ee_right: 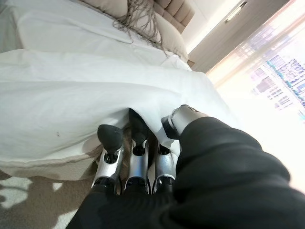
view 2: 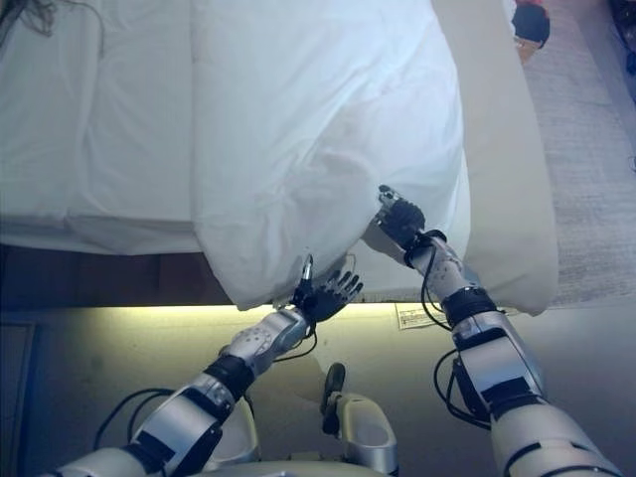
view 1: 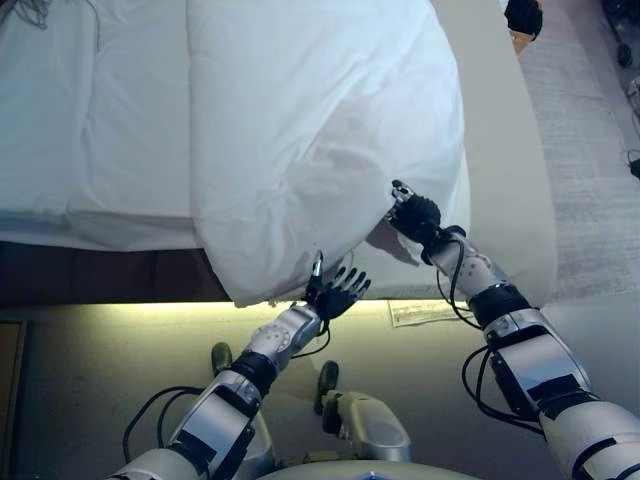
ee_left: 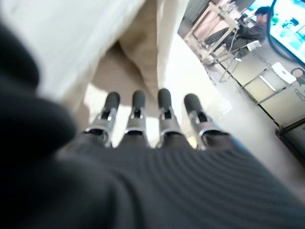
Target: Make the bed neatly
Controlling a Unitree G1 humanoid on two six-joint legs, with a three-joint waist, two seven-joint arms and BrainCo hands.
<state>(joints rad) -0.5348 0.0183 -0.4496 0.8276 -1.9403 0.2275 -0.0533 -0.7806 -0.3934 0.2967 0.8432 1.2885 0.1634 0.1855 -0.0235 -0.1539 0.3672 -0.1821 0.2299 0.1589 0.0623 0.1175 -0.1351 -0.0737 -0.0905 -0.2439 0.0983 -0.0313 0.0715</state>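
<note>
Lengthwise, duvet [view 1: 320,130] corner hanging toward floor

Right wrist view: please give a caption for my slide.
Right hand reaching under the white duvet edge at the bed's side.

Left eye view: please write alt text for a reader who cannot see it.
A white duvet hangs folded over the bed's near edge. The right hand is at its lower hem, fingers tucked into the cloth. The left hand, fingers spread, is at the duvet's hanging corner.

Left robot hand [view 1: 338,294] open, right robot hand [view 1: 415,215] clenched
</note>
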